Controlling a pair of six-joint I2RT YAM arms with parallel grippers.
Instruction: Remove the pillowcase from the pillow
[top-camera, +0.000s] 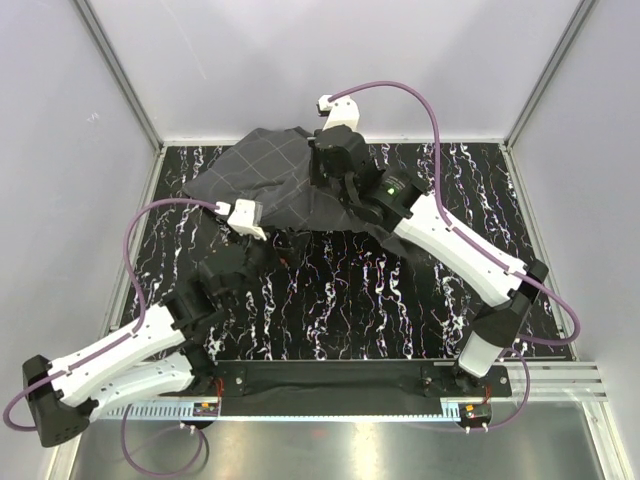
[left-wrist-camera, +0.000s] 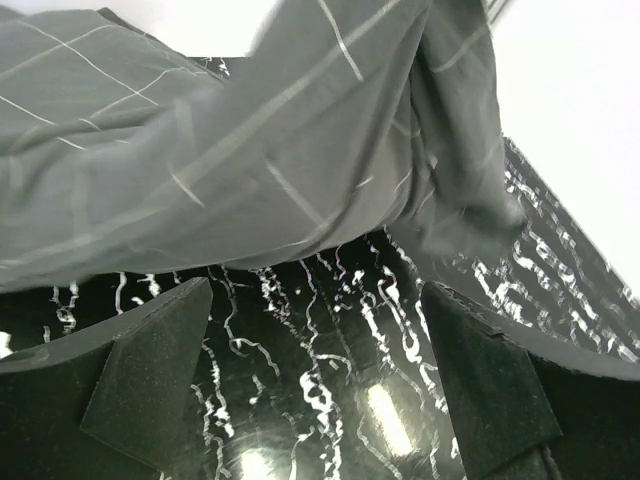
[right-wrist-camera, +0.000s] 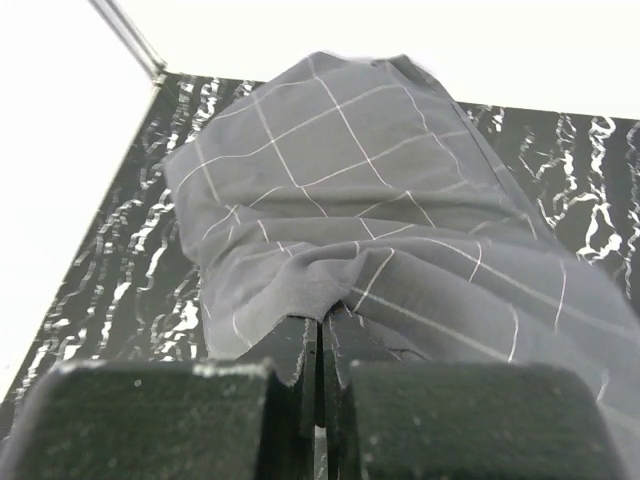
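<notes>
The pillowcase (top-camera: 265, 180), dark grey with a thin white grid, lies bunched at the back middle of the table, and part of it is lifted. My right gripper (top-camera: 322, 160) is shut on a fold of the pillowcase (right-wrist-camera: 400, 210); the jaws (right-wrist-camera: 325, 325) pinch the fabric edge, which drapes away from them. My left gripper (top-camera: 265, 238) is open and empty, high over the table in front of the pillowcase's near edge (left-wrist-camera: 250, 150). Its two fingers (left-wrist-camera: 150, 380) stand wide apart with only tabletop between them. No cream-white pillow shows in any view.
The black white-veined marble tabletop (top-camera: 400, 290) is walled by white panels with metal corner posts (top-camera: 125, 80). Purple cables loop from both wrists. A slotted rail (top-camera: 340, 385) runs along the near edge between the arm bases.
</notes>
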